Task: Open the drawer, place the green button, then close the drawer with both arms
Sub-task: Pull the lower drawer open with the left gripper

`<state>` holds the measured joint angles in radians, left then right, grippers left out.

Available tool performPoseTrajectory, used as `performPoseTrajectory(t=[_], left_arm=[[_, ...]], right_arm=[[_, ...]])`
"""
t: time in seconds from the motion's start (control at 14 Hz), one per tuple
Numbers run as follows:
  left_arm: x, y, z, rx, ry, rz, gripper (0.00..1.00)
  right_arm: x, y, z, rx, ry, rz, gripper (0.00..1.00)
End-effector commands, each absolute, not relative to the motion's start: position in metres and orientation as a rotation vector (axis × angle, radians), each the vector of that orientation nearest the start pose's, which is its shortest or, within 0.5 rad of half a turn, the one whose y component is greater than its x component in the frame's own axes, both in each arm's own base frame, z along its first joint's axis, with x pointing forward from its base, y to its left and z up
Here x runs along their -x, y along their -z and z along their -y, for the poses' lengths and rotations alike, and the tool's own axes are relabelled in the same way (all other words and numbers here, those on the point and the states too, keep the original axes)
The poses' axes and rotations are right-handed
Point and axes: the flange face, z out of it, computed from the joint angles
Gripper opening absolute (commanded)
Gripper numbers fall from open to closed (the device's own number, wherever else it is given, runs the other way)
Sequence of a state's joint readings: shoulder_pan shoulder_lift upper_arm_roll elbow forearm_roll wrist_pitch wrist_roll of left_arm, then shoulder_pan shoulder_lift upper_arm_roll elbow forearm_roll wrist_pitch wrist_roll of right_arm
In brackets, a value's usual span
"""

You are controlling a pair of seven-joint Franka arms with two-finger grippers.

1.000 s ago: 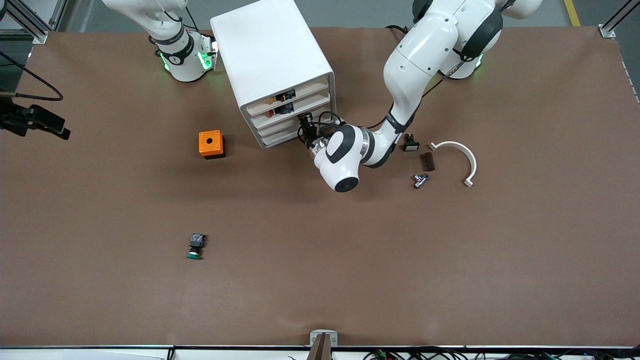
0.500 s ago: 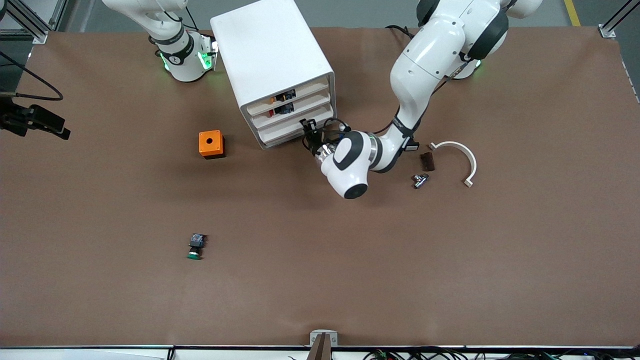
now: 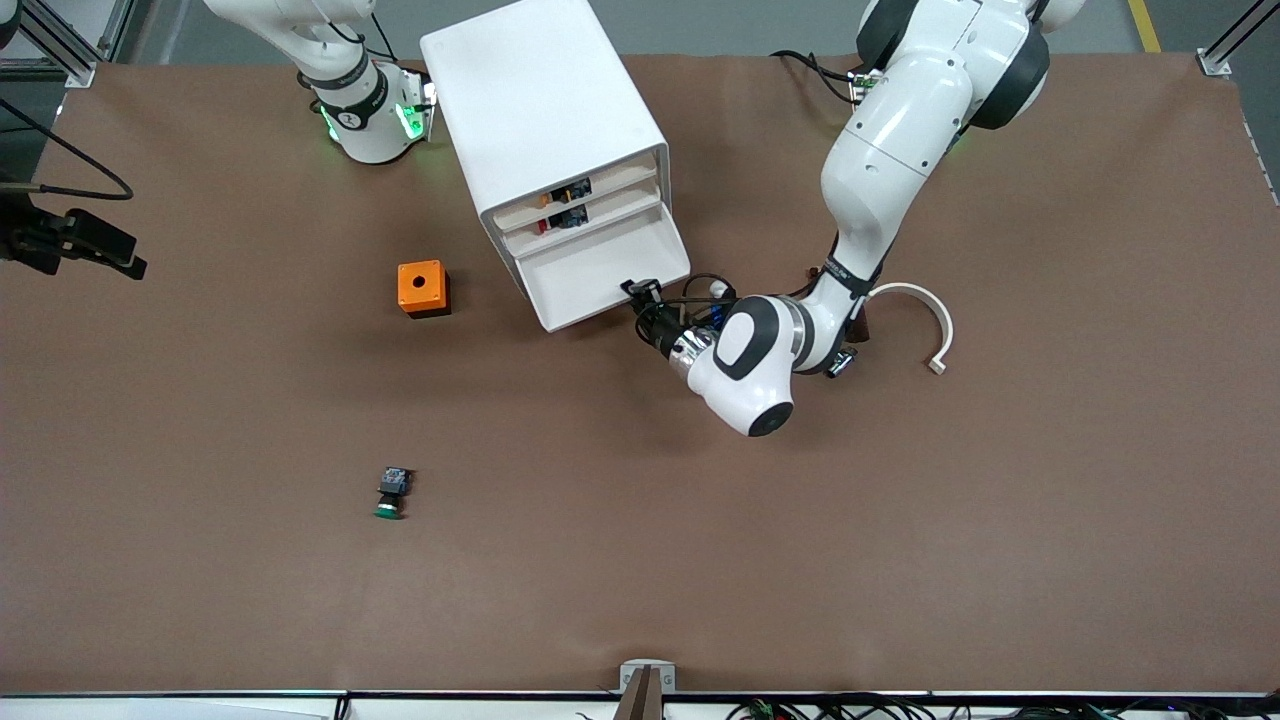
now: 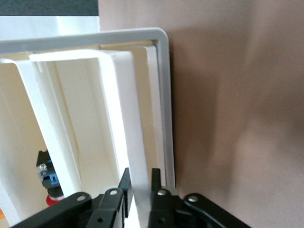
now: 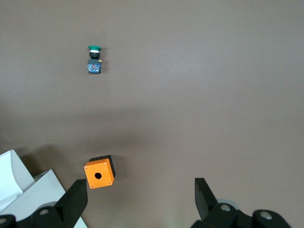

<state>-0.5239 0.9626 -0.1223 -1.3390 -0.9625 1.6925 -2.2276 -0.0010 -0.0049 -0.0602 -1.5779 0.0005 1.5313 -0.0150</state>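
Fingers [image 4: 154, 183] of left gripper [image 3: 640, 293] pinch drawer [image 3: 605, 270] front; no writing legible.

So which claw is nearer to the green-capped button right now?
Hard to call. The button lies untouched, well nearer the front camera than the cabinet. The left claw is clamped on the drawer front; the right claw, open, hangs high to one side of the orange cube.

no text, label or number can be read on anything here.
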Motion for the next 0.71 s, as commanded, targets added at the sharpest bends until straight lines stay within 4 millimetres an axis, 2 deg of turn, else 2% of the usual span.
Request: performPoseTrajectory(t=[0.0,0.14,0.29,0.43,0.64], left_arm=[[-0.523,-0.163,0.464,-1.59,1.776,-2.573,0.99],[-0.534,-0.174,0.454,-1.572,1.77,-2.563,0.99],[-0.558,-0.19,0.435,-1.524,1.751,-2.546,0.99],[-0.592,-0.212,0.403,-1.449,1.743,-2.513,0.99],[-0.631,-0.246,0.359,-1.36,1.693,-2.475,0.99]], right_arm=[[-0.556,-0.604,0.034,3.124,-0.116,0.076,1.0],[-0.566,-0.586,0.034,3.119,-0.153,0.117,1.0],[-0.575,-0.57,0.028,3.116,-0.18,0.109,1.0],[-0.594,-0.542,0.011,3.079,-0.164,0.1,1.0],[-0.62,-0.493,-0.004,3.012,-0.175,-0.027,1.0]])
